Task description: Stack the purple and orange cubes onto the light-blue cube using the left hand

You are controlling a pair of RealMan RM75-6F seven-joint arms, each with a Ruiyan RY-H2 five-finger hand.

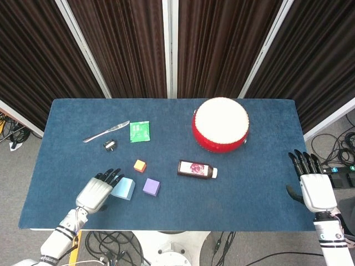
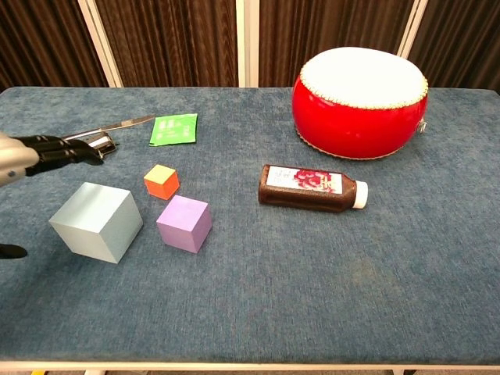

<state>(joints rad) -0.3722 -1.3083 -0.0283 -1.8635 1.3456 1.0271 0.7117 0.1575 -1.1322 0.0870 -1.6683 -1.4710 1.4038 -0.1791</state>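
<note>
The light-blue cube (image 1: 124,189) (image 2: 98,221) sits near the table's front left. Right of it stands the purple cube (image 1: 151,187) (image 2: 184,223), and the small orange cube (image 1: 140,165) (image 2: 162,181) lies just behind the two. My left hand (image 1: 98,192) (image 2: 43,154) hovers open just left of the light-blue cube, fingers stretched toward it and holding nothing. My right hand (image 1: 313,184) stays open off the table's right edge, out of the chest view.
A red drum (image 1: 221,124) stands at the back right. A dark bottle (image 1: 197,169) lies on its side right of the cubes. A knife (image 1: 106,131), a green packet (image 1: 140,131) and a small black clip (image 1: 110,146) lie behind the cubes on the blue table (image 1: 249,183).
</note>
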